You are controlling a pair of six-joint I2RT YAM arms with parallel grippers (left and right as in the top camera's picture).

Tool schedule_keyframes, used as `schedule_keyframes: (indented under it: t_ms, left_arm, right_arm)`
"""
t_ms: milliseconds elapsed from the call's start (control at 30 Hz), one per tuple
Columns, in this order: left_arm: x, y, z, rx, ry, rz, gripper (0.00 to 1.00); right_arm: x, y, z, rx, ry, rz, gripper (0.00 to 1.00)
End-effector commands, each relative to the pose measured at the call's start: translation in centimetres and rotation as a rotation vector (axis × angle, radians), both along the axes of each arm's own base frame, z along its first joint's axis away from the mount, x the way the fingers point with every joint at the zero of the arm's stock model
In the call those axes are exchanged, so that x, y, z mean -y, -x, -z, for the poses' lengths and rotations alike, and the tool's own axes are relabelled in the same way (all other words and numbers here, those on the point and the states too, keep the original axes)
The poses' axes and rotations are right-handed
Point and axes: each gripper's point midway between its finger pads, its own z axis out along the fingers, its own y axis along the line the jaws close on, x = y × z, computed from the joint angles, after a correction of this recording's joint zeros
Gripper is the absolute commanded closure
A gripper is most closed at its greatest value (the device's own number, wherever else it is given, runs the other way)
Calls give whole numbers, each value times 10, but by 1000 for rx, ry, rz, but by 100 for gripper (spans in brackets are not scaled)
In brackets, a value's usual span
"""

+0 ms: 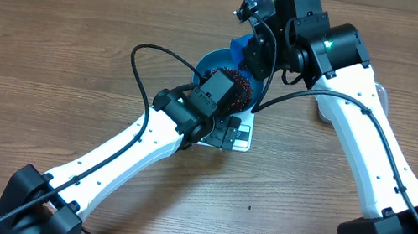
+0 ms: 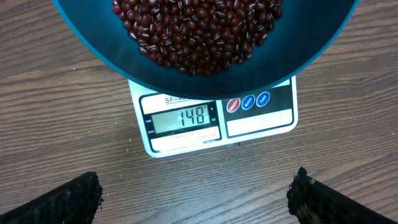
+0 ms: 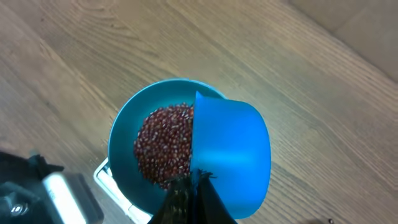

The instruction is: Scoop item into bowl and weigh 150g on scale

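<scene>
The blue bowl stands on the white scale, with a heap of dark red-brown beans inside. In the left wrist view the beans fill the bowl, and the scale has 148 on its display. My left gripper hovers open over bare wood in front of the scale, fingers far apart. My right gripper is shut on the handle of a blue scoop, tilted over the right side of the bowl. No beans show on the scoop.
The left arm sits close beside the scale. A pale container is mostly hidden behind the right arm. Black cables loop over the table left of the bowl. Cardboard borders the far table edge.
</scene>
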Motion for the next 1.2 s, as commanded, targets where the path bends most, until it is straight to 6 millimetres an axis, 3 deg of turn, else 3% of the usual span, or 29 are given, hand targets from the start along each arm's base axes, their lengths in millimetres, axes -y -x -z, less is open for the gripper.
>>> schedule_keyframes:
  t_ms: [0, 167, 333, 467, 600, 1167]
  left_arm:
    - [3, -1, 0, -1, 0, 22, 0]
    - [3, -1, 0, -1, 0, 22, 0]
    - [3, -1, 0, -1, 0, 22, 0]
    - [3, -1, 0, -1, 0, 22, 1]
    - [3, -1, 0, -1, 0, 22, 0]
    - [3, -1, 0, -1, 0, 22, 0]
  right_arm:
    - [7, -10, -19, 61, -18, 55, 96]
    - [-7, 5, -16, 40, -26, -95, 96]
    - [2, -4, -18, 44, -29, 6, 96]
    - [-2, 3, -15, 34, -20, -61, 96]
    - [9, -7, -16, 41, -14, 63, 96]
    - [8, -7, -16, 41, -16, 52, 96]
